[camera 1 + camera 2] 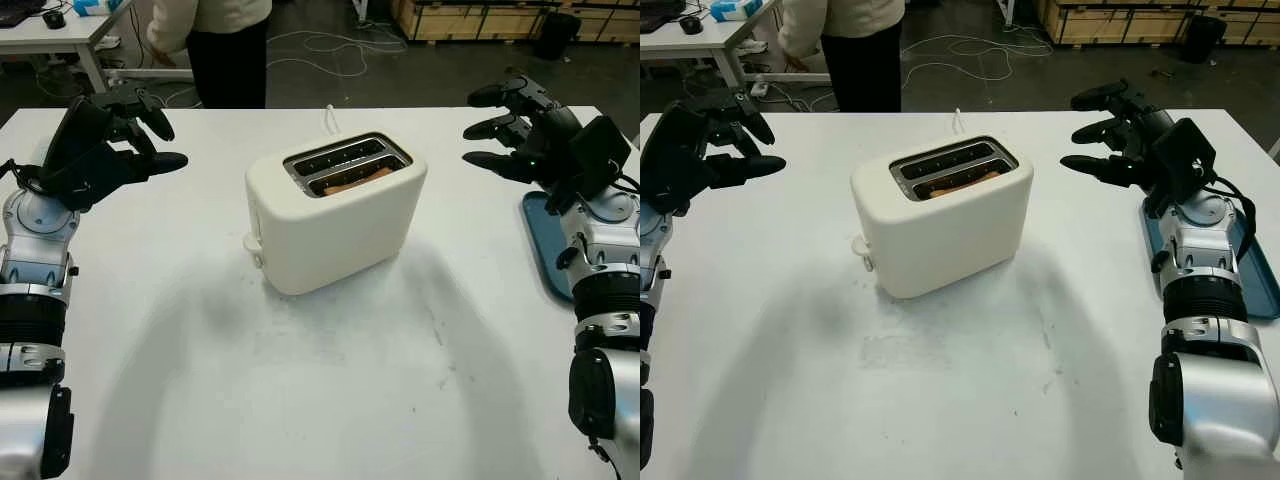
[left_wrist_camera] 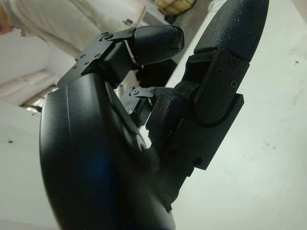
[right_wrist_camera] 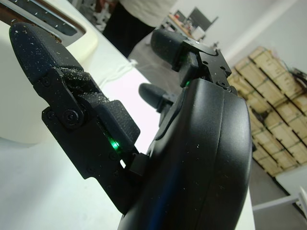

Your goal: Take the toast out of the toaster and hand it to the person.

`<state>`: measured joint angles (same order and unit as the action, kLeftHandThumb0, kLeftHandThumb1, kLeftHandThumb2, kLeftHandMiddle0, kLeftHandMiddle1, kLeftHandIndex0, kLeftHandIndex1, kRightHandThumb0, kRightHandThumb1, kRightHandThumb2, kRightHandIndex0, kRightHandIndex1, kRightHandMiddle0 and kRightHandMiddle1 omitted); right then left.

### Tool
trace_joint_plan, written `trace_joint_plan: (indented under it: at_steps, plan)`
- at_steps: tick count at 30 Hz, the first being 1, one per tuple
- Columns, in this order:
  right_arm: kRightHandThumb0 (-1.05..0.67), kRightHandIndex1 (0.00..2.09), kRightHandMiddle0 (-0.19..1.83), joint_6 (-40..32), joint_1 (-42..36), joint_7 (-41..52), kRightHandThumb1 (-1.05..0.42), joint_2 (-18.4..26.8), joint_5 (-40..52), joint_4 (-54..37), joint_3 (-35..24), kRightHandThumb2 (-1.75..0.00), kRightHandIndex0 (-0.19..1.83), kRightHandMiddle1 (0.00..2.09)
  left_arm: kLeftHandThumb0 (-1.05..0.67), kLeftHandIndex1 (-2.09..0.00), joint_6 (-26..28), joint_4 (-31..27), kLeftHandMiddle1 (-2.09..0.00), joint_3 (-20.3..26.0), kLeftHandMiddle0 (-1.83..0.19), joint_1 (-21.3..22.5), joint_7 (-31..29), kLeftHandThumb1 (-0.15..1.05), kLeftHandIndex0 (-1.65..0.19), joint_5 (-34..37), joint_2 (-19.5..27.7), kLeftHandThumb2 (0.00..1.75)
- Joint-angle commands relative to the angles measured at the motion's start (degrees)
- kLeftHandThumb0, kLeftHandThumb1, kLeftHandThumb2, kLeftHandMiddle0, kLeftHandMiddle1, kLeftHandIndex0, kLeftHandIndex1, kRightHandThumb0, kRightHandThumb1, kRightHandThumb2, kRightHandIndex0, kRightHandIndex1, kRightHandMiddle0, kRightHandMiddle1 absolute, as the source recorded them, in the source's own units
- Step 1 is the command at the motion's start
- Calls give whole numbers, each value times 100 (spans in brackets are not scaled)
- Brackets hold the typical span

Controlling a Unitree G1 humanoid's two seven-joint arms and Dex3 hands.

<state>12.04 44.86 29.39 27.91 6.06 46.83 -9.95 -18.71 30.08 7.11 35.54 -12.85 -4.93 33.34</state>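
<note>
One cream two-slot toaster sits in the middle of the white table, turned at an angle. Two slots, and just one slice of toast that I can count: it's down in the slot nearer the robot, brown edge visible below the rim. The other slot looks dark, can't tell if anything's in it. The lever knob pokes out low on the toaster's left end, and a white cord runs off behind it.

Two robot hands, both holding nothing. The left hand hovers off to the toaster's left, fingers nearly closed and pointing toward it. The right hand hovers on the toaster's right, its three fingers stretched out with gaps between them, well apart from the toaster.

One blue tray lies on the table right of the toaster, partly under the right arm; can't see anything in it.

One person stands beyond the far edge of the table, behind the toaster, pale top and dark trousers.

The right wrist view catches the toaster's side and slot rim up close past the fingers, plus stacked wooden crates behind.
</note>
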Motion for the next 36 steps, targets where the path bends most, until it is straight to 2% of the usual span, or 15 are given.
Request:
trace_joint_plan:
  at_steps: [1, 21, 25, 32, 36]
  plan:
    - [-105, 144, 12, 3, -64, -44, -59, 4, 26, -99, -9, 0, 1, 122, -105, -154, -69, -16, -152, 58, -70, -79, 24, 81, -63, 96, -56, 0]
    - [-105, 145, 12, 6, -134, -98, -60, -1, 35, -233, -21, 0, 1, 123, -105, -152, -50, 20, -153, 47, -68, -93, -21, 80, -63, 93, -38, 0]
    - [-105, 145, 11, -14, -134, -56, -61, 3, 70, -258, -36, 0, 0, 123, -105, -153, 94, -128, -154, 54, -68, -115, -38, 80, -63, 97, -19, 0]
    - [-105, 138, 9, -179, -154, -88, -63, 2, 112, -401, -75, -1, 0, 117, -105, -158, 148, -226, -157, 71, -61, -134, -26, 82, -53, 82, -1, 1]
    - [-105, 137, 14, 59, -241, -139, -66, -35, 29, -401, -40, -1, 2, 113, -105, -160, 216, -194, -158, 93, -60, -102, 27, 80, -53, 124, -78, 0]
